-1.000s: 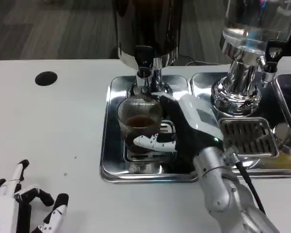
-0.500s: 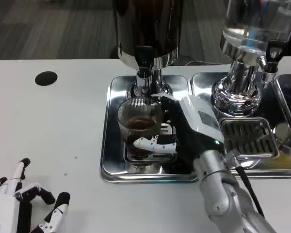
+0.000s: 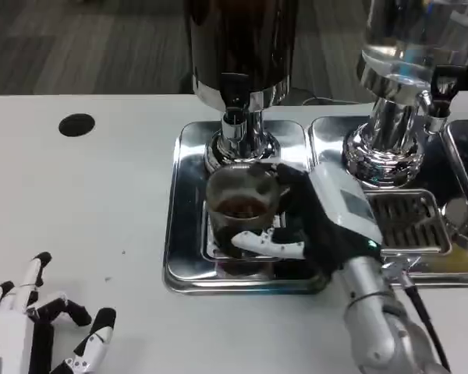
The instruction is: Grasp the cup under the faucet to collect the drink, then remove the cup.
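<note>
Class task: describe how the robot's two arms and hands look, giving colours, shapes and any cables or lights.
The right hand has a white, boxy back, black sides and white-and-black fingers. A small green light glows near its wrist. Its forearm is a silver cylinder with a black cable alongside. The left hand has white fingers with black segments and tips.

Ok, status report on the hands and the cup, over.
Right hand grips cup, dark drink inside, over the drip tray below the faucet. Left hand open, held just above table. Nothing blocking.
</note>
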You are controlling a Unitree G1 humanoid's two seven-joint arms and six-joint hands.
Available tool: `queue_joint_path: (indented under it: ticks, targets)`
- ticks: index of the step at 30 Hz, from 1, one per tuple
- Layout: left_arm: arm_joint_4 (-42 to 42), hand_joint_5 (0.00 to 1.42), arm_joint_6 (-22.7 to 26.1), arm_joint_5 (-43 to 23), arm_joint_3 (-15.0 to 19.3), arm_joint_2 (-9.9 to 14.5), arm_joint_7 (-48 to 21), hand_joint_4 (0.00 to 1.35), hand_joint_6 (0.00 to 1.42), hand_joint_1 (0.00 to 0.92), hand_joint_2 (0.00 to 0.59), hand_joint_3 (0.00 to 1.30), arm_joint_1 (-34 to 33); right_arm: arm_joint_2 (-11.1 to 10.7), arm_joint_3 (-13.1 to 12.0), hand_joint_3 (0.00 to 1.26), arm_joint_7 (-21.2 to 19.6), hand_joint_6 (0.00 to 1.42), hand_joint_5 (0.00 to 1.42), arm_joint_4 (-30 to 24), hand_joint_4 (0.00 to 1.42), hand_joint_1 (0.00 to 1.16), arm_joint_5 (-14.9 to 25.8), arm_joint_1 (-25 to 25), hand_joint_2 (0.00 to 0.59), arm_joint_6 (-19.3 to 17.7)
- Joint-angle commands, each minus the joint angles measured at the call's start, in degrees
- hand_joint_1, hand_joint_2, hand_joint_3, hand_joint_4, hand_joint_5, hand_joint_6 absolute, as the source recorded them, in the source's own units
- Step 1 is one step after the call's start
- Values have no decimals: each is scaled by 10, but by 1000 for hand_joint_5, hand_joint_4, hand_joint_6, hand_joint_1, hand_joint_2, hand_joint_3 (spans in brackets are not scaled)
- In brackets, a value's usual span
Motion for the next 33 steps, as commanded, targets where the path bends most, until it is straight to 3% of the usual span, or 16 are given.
queue_joint_path:
  ticks: [1,6,15,28,33]
  targets:
    - [2,219,-2,9,-11,-1,0,84,149,0,250,712,-9,-13,-15,588,6,612,622,-58,662,802,-3,20,197,5]
    - [8,219,-2,10,-24,-1,-1,84,148,0,249,705,-20,-34,-37,591,19,616,625,-115,662,802,4,61,197,10]
    - [19,207,-2,10,-38,0,-3,74,148,0,242,687,-37,-48,-66,624,26,642,661,-195,722,793,-4,121,194,23]
    - [28,204,-1,7,-44,5,-3,61,148,0,227,609,-49,-44,-72,642,34,650,671,-274,735,799,-15,196,197,26]
    - [33,204,-2,6,-46,5,-5,61,148,0,226,600,-55,-54,-75,645,29,651,672,-286,735,800,-20,227,197,12]
